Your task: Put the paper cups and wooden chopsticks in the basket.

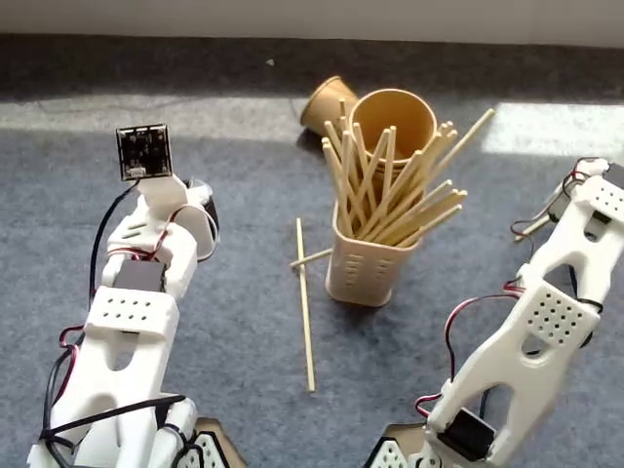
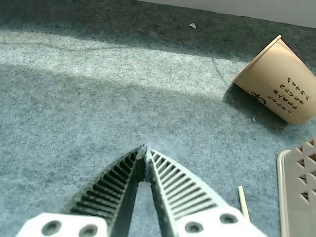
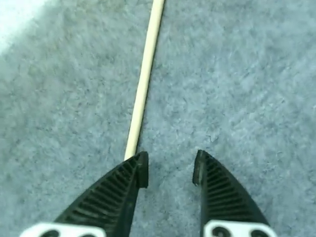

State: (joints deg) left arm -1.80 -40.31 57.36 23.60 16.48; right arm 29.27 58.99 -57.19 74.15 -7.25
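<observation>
White arms [image 1: 127,322]; black ribbed fingers [image 2: 173,182]

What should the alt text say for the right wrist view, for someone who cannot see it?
The right end effector is open over grey carpet, its two black ribbed fingers set apart. A single wooden chopstick lies on the carpet, with one end reaching the tip of one finger.

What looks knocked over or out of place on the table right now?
A paper cup lies tipped on its side behind the basket, not in it. Two loose chopsticks lie crossed on the carpet beside the basket, and a third chopstick lies by the open right gripper.
</observation>
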